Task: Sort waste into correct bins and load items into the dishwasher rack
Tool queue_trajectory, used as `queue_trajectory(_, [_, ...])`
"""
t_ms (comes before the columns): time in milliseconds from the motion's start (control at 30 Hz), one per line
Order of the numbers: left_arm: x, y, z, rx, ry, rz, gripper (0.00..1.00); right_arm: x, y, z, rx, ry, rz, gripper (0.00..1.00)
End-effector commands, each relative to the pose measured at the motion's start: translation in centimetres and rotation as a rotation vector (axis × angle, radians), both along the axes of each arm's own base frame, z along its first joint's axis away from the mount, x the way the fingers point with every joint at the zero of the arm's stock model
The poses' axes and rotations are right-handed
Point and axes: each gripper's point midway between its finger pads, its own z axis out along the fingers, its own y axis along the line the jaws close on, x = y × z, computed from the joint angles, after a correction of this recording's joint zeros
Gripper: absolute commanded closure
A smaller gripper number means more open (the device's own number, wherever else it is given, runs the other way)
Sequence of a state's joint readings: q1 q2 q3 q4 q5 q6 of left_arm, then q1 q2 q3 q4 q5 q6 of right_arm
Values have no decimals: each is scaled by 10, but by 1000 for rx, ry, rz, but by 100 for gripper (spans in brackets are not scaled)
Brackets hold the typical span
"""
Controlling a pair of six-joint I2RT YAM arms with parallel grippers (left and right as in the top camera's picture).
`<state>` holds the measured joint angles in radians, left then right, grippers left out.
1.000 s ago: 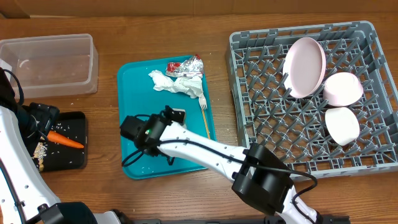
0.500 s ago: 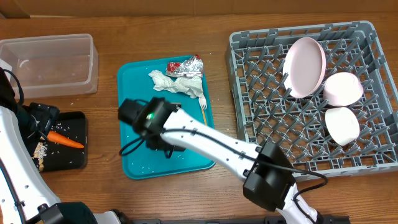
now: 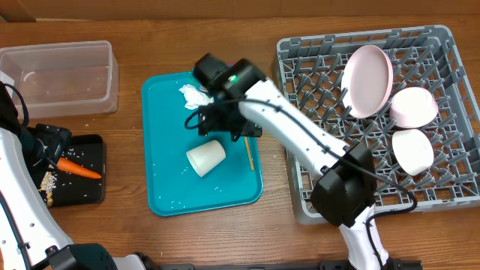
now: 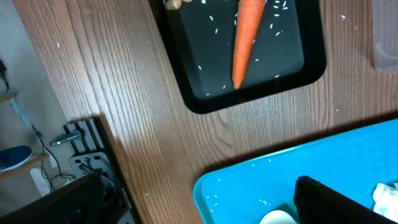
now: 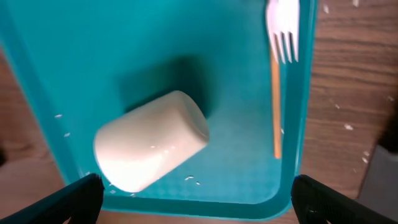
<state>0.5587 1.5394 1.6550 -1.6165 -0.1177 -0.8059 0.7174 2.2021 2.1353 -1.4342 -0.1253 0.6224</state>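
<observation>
Cup [image 3: 206, 158] on its side near the middle of the teal serving tray [image 3: 169, 184], free of any grip. We note the right gripper [image 5: 199, 200] above it, fingers spread wide with nothing between them.

Just beside the cup, toward the rack, one fork [image 3: 249, 154] lies along the tray's edge. The right arm [image 3: 292, 135] crosses over the fork's upper end. It also covers part of the one napkin clump [image 3: 193, 96] we can see at the tray's far end.

Dishwasher rack [image 3: 322, 39] sits on the right of the surface [image 3: 127, 240]. In it we count one plate [image 3: 367, 80] leaning on edge and two bowls [image 3: 413, 106].

On the left, one black tray [image 3: 94, 146] holds one carrot [image 3: 79, 169] and a scatter of beige bits [image 3: 46, 181]. One clear tub [image 3: 111, 82] stands behind it.

The left gripper [image 4: 202, 202] hangs near the black tray, fingers wide apart and empty.
</observation>
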Motion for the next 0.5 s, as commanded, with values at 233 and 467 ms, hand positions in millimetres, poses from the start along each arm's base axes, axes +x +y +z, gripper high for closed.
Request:
queue_trajectory(233, [-3,3,-2,11,19,15,0,15,-6,25,120,-7,22,0])
queue_trajectory(467, [0,5,-2,18,7,16,0,32,-26,25,115,-11,-34,0])
